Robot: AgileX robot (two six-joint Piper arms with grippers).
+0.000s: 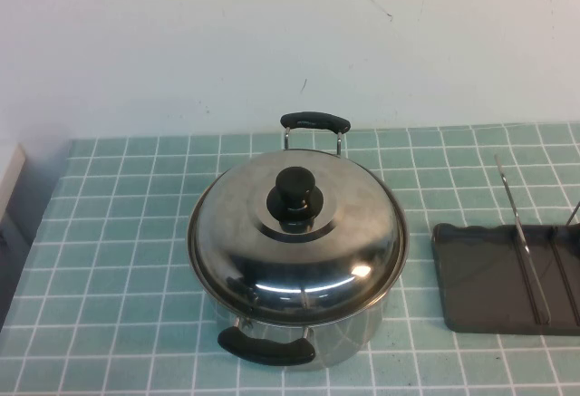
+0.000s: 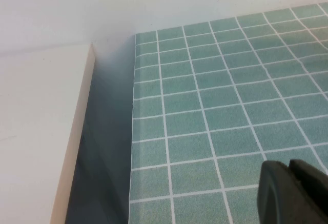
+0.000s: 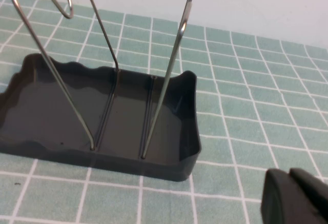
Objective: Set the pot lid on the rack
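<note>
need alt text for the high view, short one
A shiny steel pot lid with a black knob sits closed on a two-handled steel pot in the middle of a green tiled table. To the robot's right, apart from the pot, stands the dark grey rack with upright wire dividers. Neither claw shows in this view.

pot lid point(image 1: 308, 233) on pot point(image 1: 299, 337), rack point(image 1: 489, 278) right

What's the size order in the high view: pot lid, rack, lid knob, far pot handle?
1. pot lid
2. rack, partly cut off at the frame edge
3. lid knob and far pot handle: similar, not ranked.
Left gripper and right gripper show only in wrist views.
</note>
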